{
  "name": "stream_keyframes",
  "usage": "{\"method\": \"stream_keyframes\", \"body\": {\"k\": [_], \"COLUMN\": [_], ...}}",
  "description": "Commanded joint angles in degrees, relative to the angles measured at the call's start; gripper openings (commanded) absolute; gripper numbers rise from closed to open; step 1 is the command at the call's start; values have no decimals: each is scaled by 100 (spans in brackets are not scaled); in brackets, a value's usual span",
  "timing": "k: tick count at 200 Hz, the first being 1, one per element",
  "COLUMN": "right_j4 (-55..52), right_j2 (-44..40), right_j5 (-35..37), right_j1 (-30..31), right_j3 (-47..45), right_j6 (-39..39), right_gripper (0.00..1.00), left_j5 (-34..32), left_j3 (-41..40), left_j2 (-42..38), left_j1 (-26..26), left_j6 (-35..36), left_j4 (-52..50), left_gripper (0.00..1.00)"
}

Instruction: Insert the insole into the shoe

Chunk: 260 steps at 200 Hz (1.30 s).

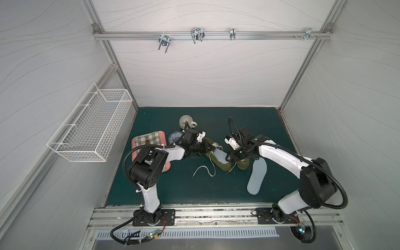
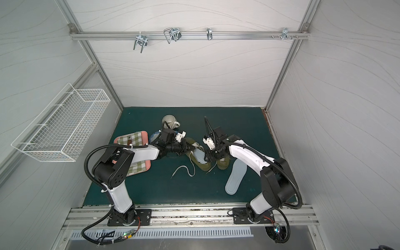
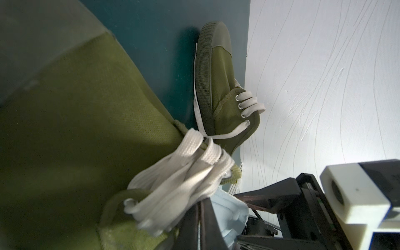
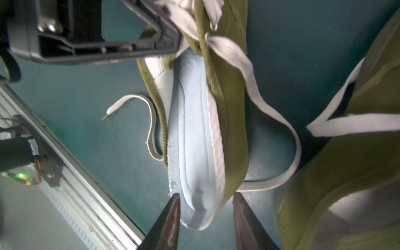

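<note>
An olive canvas shoe (image 1: pixel 223 166) (image 2: pixel 204 166) with white laces lies mid-mat. A pale blue insole (image 1: pixel 220 157) (image 4: pixel 192 140) sits partly inside it, its rounded heel end sticking out past the shoe's rim. My left gripper (image 1: pixel 213 148) (image 3: pixel 201 203) is shut on the shoe's laced edge, with the laces bunched over its fingertips. My right gripper (image 1: pixel 229 158) (image 4: pixel 206 194) is open, one finger on each side of the insole's heel end. A small gap shows at each side.
A second olive shoe (image 1: pixel 243 164) stands right beside the first. Another pale insole (image 1: pixel 257 176) lies flat to its right. A loose lace (image 1: pixel 203 170) trails toward the front. A mug (image 1: pixel 186 122), a patterned plate (image 1: pixel 174 137) and a pink tray (image 1: pixel 149 140) sit to the left.
</note>
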Motion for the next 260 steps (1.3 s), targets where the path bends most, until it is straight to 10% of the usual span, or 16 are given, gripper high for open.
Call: {"method": "stream_keyframes", "body": {"k": [1,108,260], "right_j4": [35,597,1293], "right_j2": [-2,356,1061], "right_j5": [-263,-418,-247], "right_j1": [-28,157,441], "right_j3": [-88,-65,563], "right_j6": [61,200,581], "right_gripper": [30,0,0], "left_j5": [-21,-27,-1], "left_j3": [144,58,-37], "left_j2": [60,84,177], "left_j1": [33,31,-4], "left_j6": [24,-71,-205], "left_j4": [161,318,653], "left_gripper": [0,0,0]}}
